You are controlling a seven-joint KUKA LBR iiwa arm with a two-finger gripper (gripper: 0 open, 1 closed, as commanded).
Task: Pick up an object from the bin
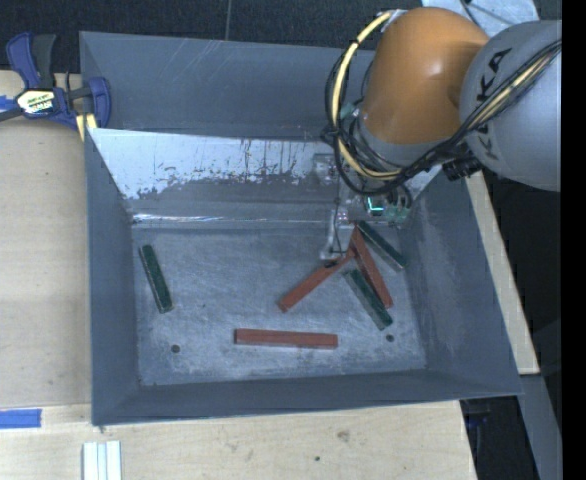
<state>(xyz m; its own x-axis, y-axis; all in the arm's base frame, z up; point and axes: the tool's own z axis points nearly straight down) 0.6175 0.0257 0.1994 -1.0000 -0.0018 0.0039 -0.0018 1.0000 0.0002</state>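
Note:
My gripper (337, 242) hangs low in the right half of the bin, just under the orange-covered wrist. Its tip is at the upper end of a red-brown stick (308, 286) that slants down to the left across the bin floor. Right beside it a second red-brown stick (373, 273) slants down to the right. A dark green stick (370, 301) lies partly under these two, and another dark green one (384, 247) lies just right of the gripper. I see nothing lifted off the floor.
A red-brown stick (285, 339) lies flat near the bin's front wall. A dark green stick (155, 277) lies alone at the left. The arm and its cables cover the bin's back right corner.

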